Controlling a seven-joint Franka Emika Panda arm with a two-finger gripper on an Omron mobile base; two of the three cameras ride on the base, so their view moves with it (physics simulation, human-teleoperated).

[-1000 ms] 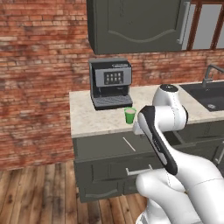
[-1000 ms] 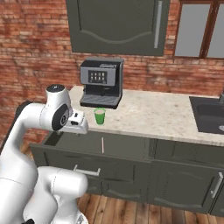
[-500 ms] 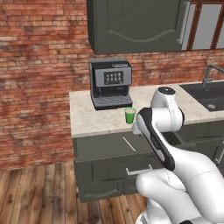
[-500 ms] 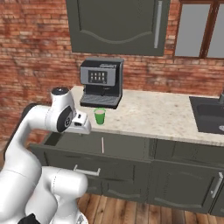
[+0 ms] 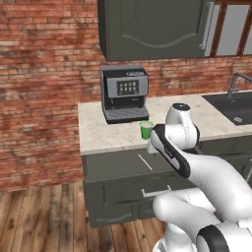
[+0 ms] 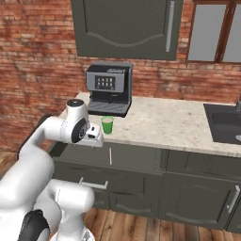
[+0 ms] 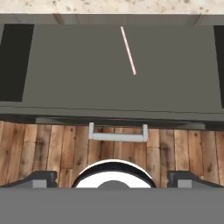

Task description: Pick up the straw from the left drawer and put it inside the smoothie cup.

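The left drawer (image 7: 65,65) stands pulled out below the counter, also seen in the base views (image 5: 113,165) (image 6: 136,157). The thin pale straw (image 7: 128,50) lies flat on its floor, right of centre and towards the back (image 5: 144,162) (image 6: 110,156). The green smoothie cup (image 5: 145,129) (image 6: 107,124) stands upright on the counter in front of the coffee machine. My gripper (image 7: 112,179) (image 6: 94,139) hangs over the drawer's front part, pointing down, open and holding nothing. It is clear of the straw.
A coffee machine (image 5: 124,93) (image 6: 109,88) stands at the back of the stone counter (image 6: 179,124). A sink (image 6: 226,124) lies at the right. A metal bar handle (image 7: 117,136) sits on the front of the open drawer, above a wooden floor (image 5: 44,216).
The arm has sunk a little lower over the open drawer. The straw, cup and drawer have not moved, and the jaws stay wide.
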